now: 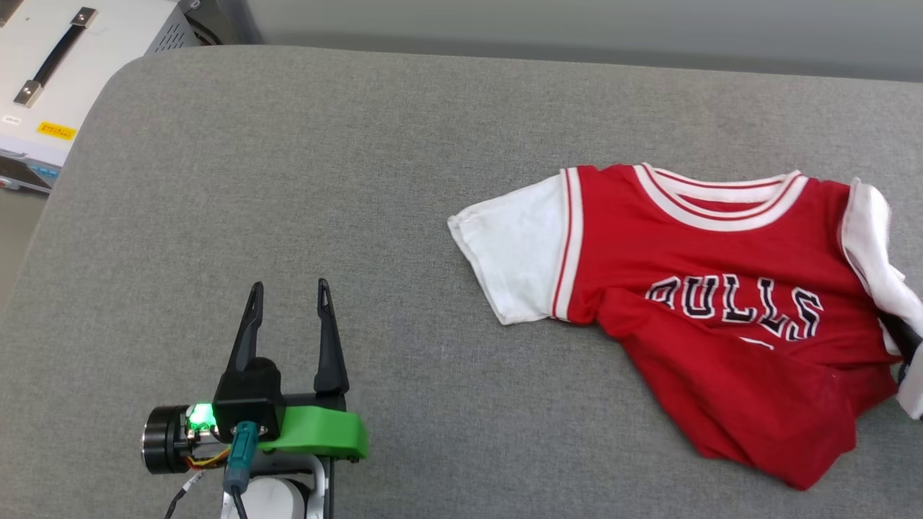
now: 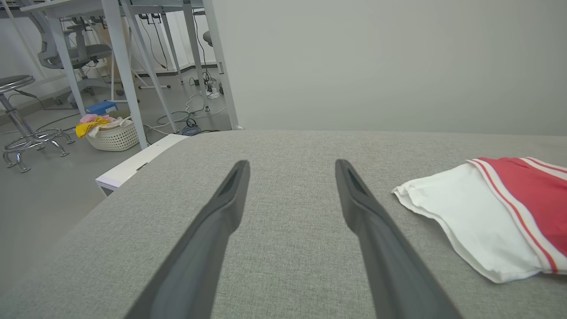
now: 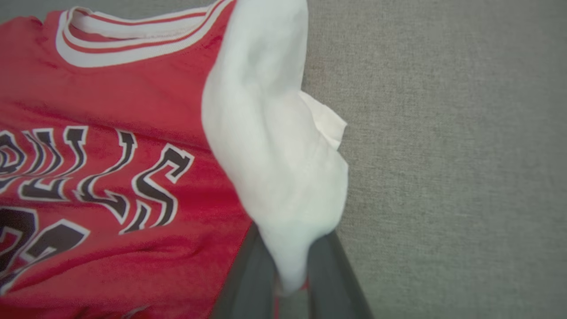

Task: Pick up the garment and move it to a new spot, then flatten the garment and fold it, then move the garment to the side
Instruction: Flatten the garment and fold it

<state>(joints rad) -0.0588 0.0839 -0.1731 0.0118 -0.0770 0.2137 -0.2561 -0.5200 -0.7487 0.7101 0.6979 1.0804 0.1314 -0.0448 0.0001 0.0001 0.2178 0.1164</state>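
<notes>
The garment (image 1: 721, 288), a red jersey T-shirt with white sleeves and black "BULLS" lettering, lies rumpled on the right side of the grey padded surface (image 1: 360, 180), its lower hem bunched. My right gripper (image 3: 290, 241) is shut on the garment's white right sleeve (image 3: 274, 168), which is pulled up between the two dark fingers. A dark bit of that gripper (image 1: 906, 337) shows at the right edge of the head view, under the sleeve. My left gripper (image 1: 288, 286) stands open and empty well to the left of the garment (image 2: 478, 217), above bare fabric, its fingers (image 2: 230, 195) wide apart.
A white equipment case (image 1: 65, 72) sits past the surface's rounded far-left corner. In the left wrist view, beyond that edge, the floor holds a white laundry basket (image 2: 113, 133), a metal stool (image 2: 22, 119), desk legs and cables. A grey wall runs behind the surface.
</notes>
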